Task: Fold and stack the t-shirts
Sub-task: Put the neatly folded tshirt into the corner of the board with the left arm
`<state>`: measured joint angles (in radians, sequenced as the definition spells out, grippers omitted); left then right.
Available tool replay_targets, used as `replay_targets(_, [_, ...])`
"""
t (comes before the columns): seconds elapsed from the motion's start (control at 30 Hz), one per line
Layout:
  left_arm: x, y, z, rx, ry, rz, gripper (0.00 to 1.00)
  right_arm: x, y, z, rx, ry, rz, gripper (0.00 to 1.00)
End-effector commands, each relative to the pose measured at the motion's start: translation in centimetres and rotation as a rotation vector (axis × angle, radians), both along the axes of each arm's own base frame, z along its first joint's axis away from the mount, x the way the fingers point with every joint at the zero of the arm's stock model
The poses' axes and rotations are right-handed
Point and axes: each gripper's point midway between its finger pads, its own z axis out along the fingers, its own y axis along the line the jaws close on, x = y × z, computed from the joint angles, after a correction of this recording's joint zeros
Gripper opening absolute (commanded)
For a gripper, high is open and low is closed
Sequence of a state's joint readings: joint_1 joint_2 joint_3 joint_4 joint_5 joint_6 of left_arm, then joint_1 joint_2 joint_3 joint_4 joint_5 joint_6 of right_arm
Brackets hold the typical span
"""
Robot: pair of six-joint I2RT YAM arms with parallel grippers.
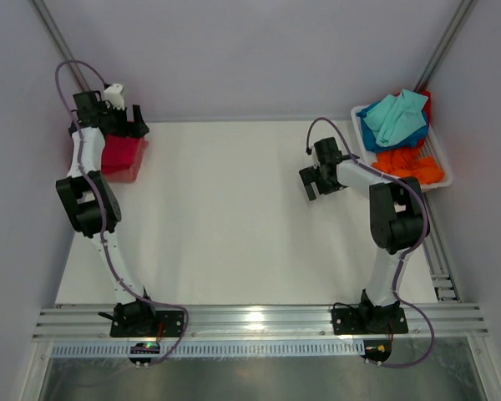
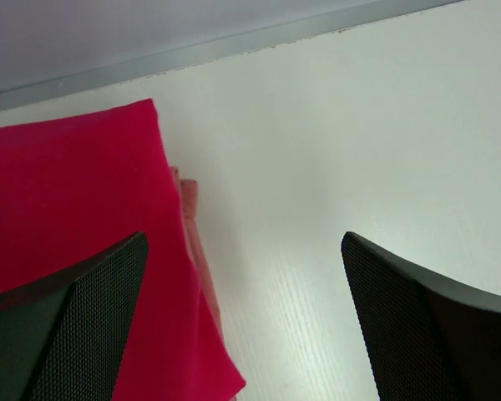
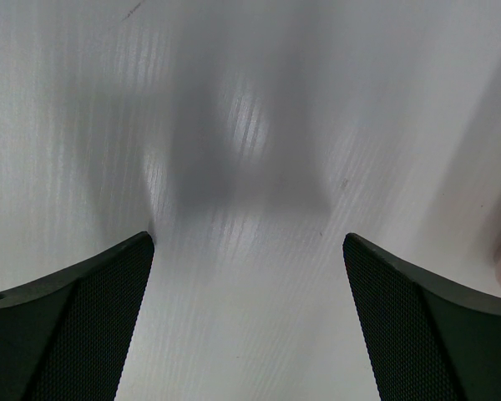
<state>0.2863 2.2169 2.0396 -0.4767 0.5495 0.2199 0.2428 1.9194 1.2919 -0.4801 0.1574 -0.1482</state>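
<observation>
Going from your left: your left gripper (image 2: 244,246) is hanging wide open over the far-left corner of the table (image 1: 234,217), gripping nothing. One finger is sitting above the folded crimson t-shirt (image 2: 75,192), the other above bare tabletop. A salmon pink t-shirt (image 2: 189,200) is peeking out from under the crimson one's edge, so that's looking like your stack.

Moving right, your right gripper (image 3: 247,242) is hovering over bare table, also spread fully and empty.

Far right, the white basket (image 1: 439,172) is holding the rest: a teal t-shirt (image 1: 397,117) heaped on top, a blue t-shirt (image 1: 369,134) under it and an orange t-shirt (image 1: 413,163) nearer you.

These are going to be light and floppy, sagging and bunching as you're lifting. I'm guessing you'll be pinching a loose fold on the teal one first, then regrabbing at the shoulders or hem once it's lying flat.
</observation>
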Motion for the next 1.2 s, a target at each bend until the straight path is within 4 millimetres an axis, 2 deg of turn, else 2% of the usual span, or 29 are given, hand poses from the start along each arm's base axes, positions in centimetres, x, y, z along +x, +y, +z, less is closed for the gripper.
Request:
replay_targets(0.0, [0.8, -3.2, 1.0, -0.105, -0.034, -0.119, 0.99, -0.5, 0.1, 0.2, 0.002, 0.004, 0.006, 0.99])
replay_targets(0.13, [1.6, -4.0, 0.7, -0.168, -0.024, -0.129, 0.99, -0.5, 0.3, 0.4, 0.01, 0.002, 0.01, 0.99])
replay_targets(0.23, [1.5, -4.3, 0.5, -0.191, 0.004, -0.069, 0.99, 0.0, 0.4, 1.1, 0.018, -0.028, 0.005, 0.99])
replay_targets(0.27, [1.3, -4.1, 0.3, -0.167, 0.016, -0.038, 0.99, 0.3, 0.3, 1.5, 0.017, -0.041, -0.002, 0.99])
replay_targets(0.33, [0.8, -5.3, 0.2, -0.104, 0.017, -0.053, 0.99, 0.5, 0.4, 1.8, 0.022, -0.05, -0.011, 0.99])
replay_targets(0.37, [0.1, -5.2, -0.1, -0.06, 0.028, -0.023, 0.99, 0.5, 0.4, 2.0, 0.025, -0.052, -0.013, 0.99])
replay_targets(0.4, [0.2, -6.1, 0.1, -0.036, 0.009, -0.034, 0.99, 0.5, 0.5, 2.0, 0.027, -0.054, -0.012, 0.99])
replay_targets(0.47, [0.0, -6.8, 0.0, 0.008, -0.004, -0.049, 0.99, 0.4, 0.5, 2.3, 0.03, -0.059, -0.009, 0.99])
replay_targets(0.57, [0.5, -7.1, -0.5, 0.01, 0.006, -0.066, 0.99, 0.2, 0.4, 2.3, 0.028, -0.062, -0.006, 0.99])
replay_targets(0.77, [3.0, -7.2, -2.0, -0.024, 0.013, -0.064, 0.99, 0.2, 0.2, 2.5, 0.021, -0.071, -0.006, 0.99])
replay_targets(0.8, [3.3, -7.2, -2.8, -0.027, 0.02, -0.061, 0.99, 0.1, 0.1, 2.4, 0.018, -0.07, -0.009, 0.99])
replay_targets(0.87, [4.1, -7.0, -2.5, -0.031, -0.009, -0.052, 0.99, 0.1, 0.1, 2.3, 0.014, -0.068, -0.007, 0.99])
replay_targets(1.03, [5.0, -6.9, -4.0, -0.035, -0.007, -0.049, 0.99, 0.1, 0.1, 2.2, 0.013, -0.066, -0.007, 0.99])
replay_targets(1.17, [4.9, -7.8, -5.2, -0.07, 0.007, -0.093, 0.99, 0.1, 0.0, 2.0, 0.009, -0.062, -0.007, 0.99])
